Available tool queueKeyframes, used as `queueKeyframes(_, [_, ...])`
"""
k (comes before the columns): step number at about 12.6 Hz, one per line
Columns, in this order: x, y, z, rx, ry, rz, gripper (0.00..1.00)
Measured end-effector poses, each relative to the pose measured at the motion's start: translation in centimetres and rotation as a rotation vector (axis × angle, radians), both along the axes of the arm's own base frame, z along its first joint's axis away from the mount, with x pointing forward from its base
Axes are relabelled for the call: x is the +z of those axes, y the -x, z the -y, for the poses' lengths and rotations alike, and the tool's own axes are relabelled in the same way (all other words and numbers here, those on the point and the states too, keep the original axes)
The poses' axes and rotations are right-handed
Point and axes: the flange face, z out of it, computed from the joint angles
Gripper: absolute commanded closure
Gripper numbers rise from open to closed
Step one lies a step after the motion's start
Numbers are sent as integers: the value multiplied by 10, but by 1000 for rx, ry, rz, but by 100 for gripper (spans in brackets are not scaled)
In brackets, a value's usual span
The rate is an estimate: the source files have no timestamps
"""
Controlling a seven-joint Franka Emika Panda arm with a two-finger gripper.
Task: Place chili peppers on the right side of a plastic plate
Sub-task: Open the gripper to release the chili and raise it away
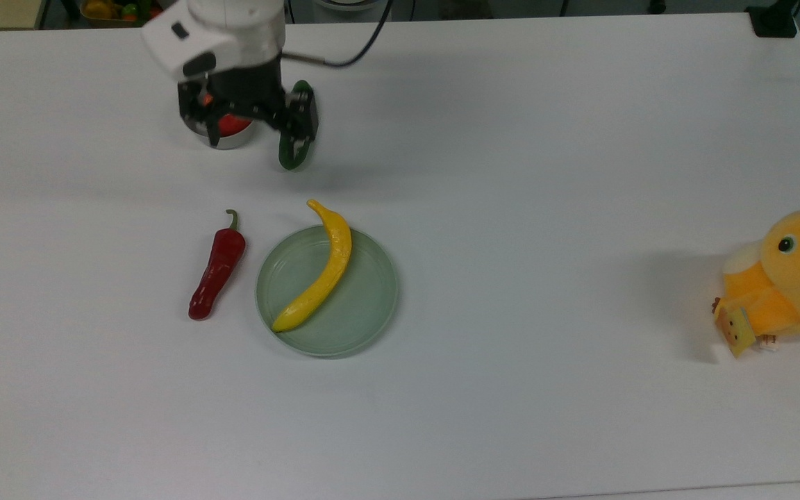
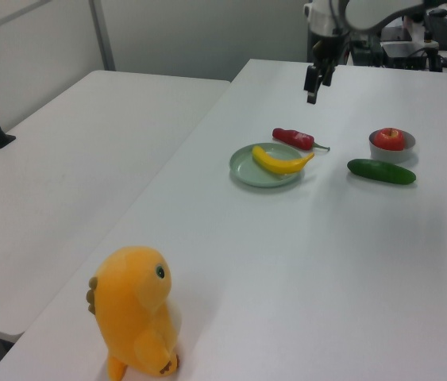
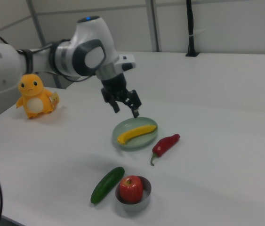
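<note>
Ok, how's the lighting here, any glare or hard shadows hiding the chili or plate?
Top view: even, soft light; the chili and plate read clearly, with faint shadows and a soft gripper shadow on the table. Right view: mild gloss on the chili, nothing washed out. Left view: flat light, both distinct.

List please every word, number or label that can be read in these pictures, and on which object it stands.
None can be read.
The small yellow tag on the orange plush toy: whatever is printed on it is too small to read.
</note>
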Motion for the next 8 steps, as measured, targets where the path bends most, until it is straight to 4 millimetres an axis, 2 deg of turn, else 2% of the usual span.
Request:
queueKeyframes(3, [37, 44, -1, -11, -68, -42, 0])
queueKeyframes(5, [39, 61, -11, -2, -109, -50, 0])
queueKeyframes(8, [33, 65, -42, 36, -133, -64, 0])
